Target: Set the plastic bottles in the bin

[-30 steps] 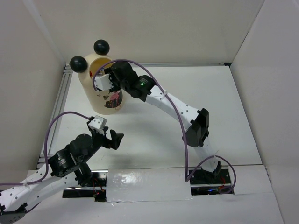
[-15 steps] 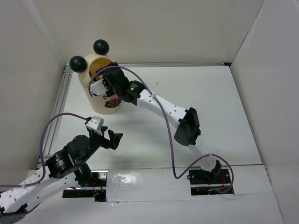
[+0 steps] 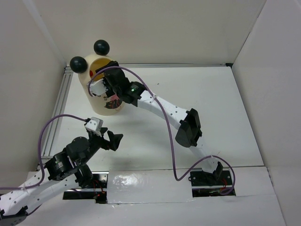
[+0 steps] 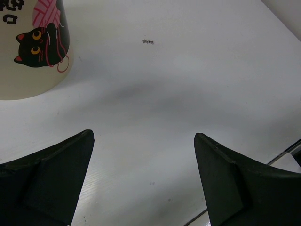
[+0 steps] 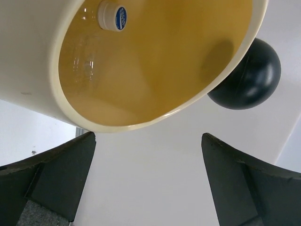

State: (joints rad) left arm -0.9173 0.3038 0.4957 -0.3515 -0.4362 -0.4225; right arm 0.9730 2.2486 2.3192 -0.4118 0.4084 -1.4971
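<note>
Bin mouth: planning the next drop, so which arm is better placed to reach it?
Right. The right gripper, open, sits at the bin rim, its camera looking in at a bottle. The left gripper, also open, is held well above the open table in front of the bin.

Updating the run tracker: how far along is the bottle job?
Done: at least one white-and-blue-capped bottle is inside the bin. In hand: nothing; the right gripper is open over the bin mouth, the left gripper open above the table. Left: no bottles visible on the table, so probably finished.
</note>
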